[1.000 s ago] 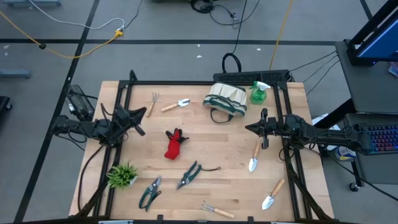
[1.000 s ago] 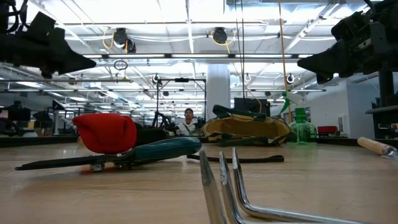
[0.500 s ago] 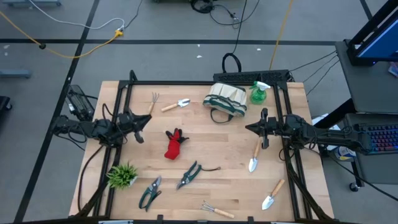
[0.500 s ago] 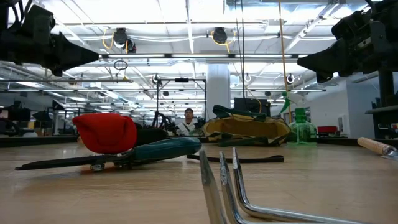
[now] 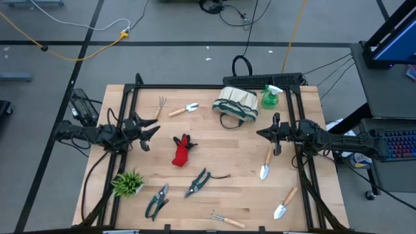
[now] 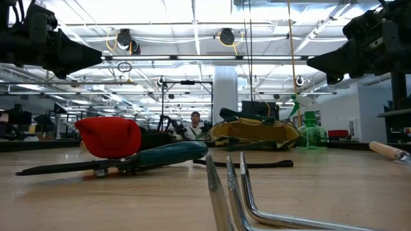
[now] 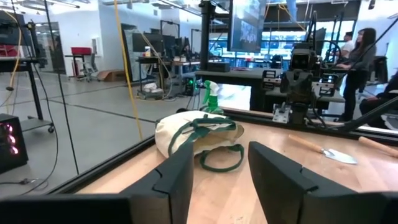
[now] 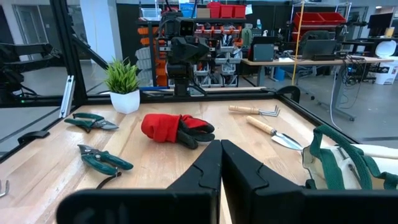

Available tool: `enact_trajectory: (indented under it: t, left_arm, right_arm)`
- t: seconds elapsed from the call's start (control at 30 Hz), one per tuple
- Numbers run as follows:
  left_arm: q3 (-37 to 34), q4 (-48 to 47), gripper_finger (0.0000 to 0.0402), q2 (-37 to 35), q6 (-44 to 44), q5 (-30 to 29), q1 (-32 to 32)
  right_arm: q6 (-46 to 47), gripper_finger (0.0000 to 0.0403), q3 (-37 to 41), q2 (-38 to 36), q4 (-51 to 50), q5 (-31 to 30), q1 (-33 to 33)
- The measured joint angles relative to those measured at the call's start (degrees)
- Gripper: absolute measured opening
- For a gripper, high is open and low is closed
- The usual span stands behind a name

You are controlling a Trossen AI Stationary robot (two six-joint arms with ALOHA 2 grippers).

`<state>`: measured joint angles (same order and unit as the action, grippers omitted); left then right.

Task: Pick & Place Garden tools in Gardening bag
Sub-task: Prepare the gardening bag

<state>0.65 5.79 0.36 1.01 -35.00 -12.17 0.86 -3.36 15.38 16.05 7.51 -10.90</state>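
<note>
high view: garden tools lie scattered in front of the gardening bag (image 5: 236, 104), none inside yet. left tool (image 5: 151, 129) hovers parted and empty, well left of the bag; right tool (image 5: 261, 134), pinched closed and empty, waits just right of it.

Pale matt wood counter (image 5: 227, 195). Soft cream cloth bag (image 5: 236, 104) with green trim. Red fabric glove (image 5: 182, 151). Trowel (image 5: 266, 162) with wooden handle and shiny metal blade. Translucent green plastic bottle (image 5: 270, 97).

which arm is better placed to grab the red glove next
Left. The left gripper hovers open just beside the red glove, nothing between them. The right gripper sits shut farther off, nearer the trowel and gardening bag.
</note>
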Motion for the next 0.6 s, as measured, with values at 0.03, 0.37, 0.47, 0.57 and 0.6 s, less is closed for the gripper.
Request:
enact_trajectory:
  t: [0.03, 0.37, 0.47, 0.57, 0.6]
  left_arm:
    - [0.0, 0.0, 0.016, 0.0, 0.0, 0.0, 0.0]
    - [0.0, 0.0, 0.0161, 0.0, 0.2, 0.0, 0.0]
    - [0.0, 0.0, 0.0161, 0.0, 0.2, 0.0, 0.0]
    - [0.0, 0.0, 0.0161, 0.0, 0.3, 0.0, 0.0]
    - [0.0, 0.0, 0.0161, 0.0, 0.3, 0.0, 0.0]
  right_arm:
    - [0.0, 0.0004, 0.0, 0.0, 0.0, 0.0, 0.0]
    - [-0.8, 0.0004, 0.0, 0.0, 1.7, -0.3, 0.0]
    - [-3.6, 0.0004, 0.0, 0.0, 4.4, -1.6, 0.0]
    - [-7.0, 0.0004, 0.0, 0.3, 4.2, -1.7, 0.0]
    - [-7.7, 0.0004, 0.0, 0.6, 4.2, -1.7, 0.0]
